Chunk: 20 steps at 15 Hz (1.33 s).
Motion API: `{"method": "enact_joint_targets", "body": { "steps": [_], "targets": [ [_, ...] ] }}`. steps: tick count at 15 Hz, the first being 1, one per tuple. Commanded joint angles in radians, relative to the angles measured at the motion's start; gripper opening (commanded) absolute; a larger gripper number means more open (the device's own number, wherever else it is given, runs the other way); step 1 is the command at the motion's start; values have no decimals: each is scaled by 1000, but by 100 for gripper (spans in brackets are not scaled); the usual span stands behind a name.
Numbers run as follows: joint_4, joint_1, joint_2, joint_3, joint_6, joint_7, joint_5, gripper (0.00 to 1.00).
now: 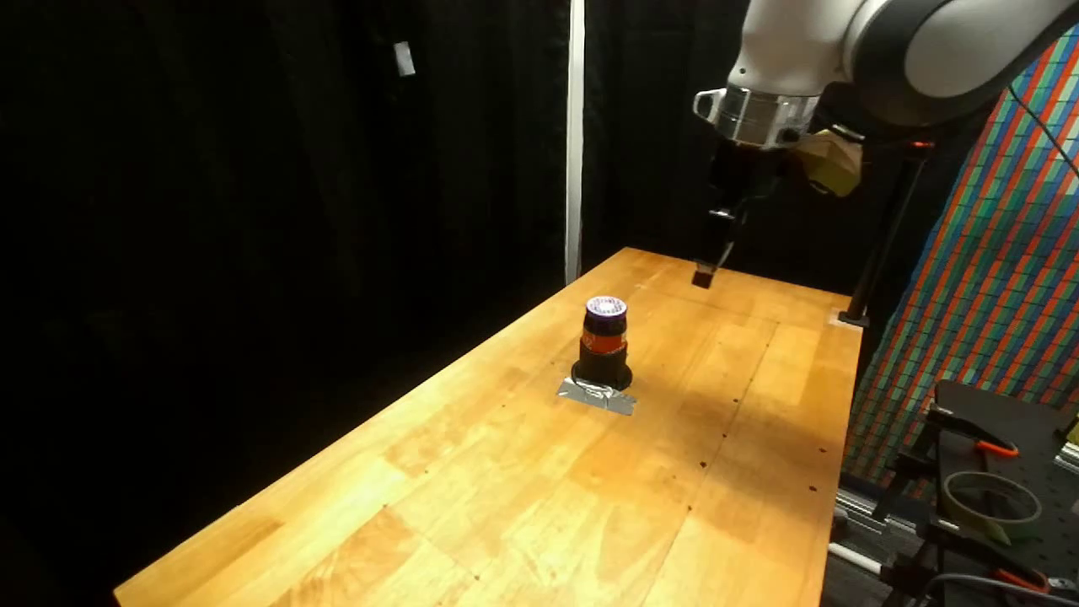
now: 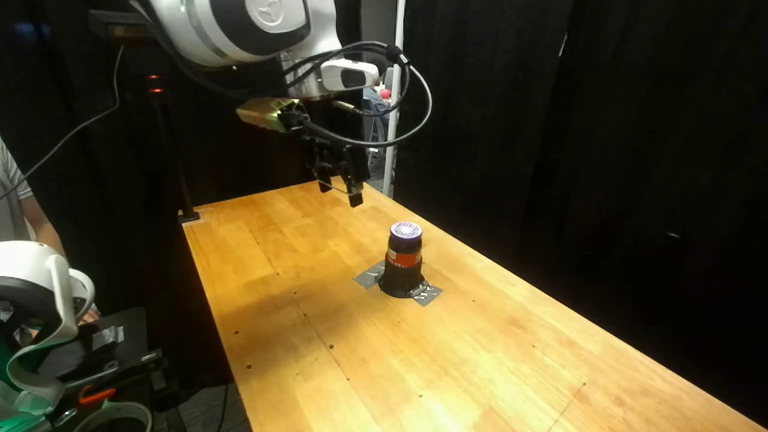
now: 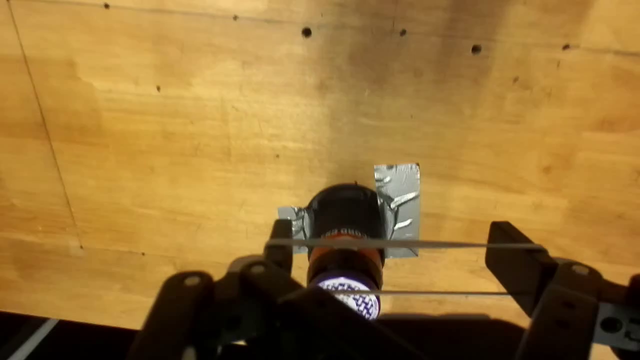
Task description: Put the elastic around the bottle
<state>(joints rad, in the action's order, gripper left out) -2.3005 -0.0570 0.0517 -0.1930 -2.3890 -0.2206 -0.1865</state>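
Observation:
The small dark bottle (image 1: 604,341) stands upright on the wooden table, with an orange-red band and a white and purple patterned cap. Its base sits in a black holder (image 2: 401,281) held down by grey tape. My gripper (image 2: 341,193) is above table height, apart from the bottle and higher than it. It is open, with the elastic (image 3: 440,244) stretched in two strands between its fingers. In the wrist view the bottle (image 3: 345,265) shows below the strands, closer to the left finger of the gripper (image 3: 397,249). The left finger partly hides the cap.
Grey tape (image 3: 402,200) lies flat beside the holder. A dark post (image 1: 877,244) stands at the table's far corner. A black side cart (image 1: 1003,472) holds a tape roll (image 1: 993,506). A person (image 2: 15,180) is partly visible beyond the table. Black curtains surround the table.

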Motion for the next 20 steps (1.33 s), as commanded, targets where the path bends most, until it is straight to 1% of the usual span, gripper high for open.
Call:
{"method": "enact_joint_targets", "body": {
  "steps": [1,3,6,11,15,20],
  "targets": [
    [226,-31,-218,24,-33,-65,-60,100],
    [312,-47,-309,52,-64,-60,-63,100],
    [413,-59,-417,100,-79,-34,-48,100],
    [525,-67,-551,168,-107,-45,-19,100],
    [586,-61,-619,167,-102,-35,53,100],
    [633,-56,-667,160,-89,-25,128,100]
  ]
}}
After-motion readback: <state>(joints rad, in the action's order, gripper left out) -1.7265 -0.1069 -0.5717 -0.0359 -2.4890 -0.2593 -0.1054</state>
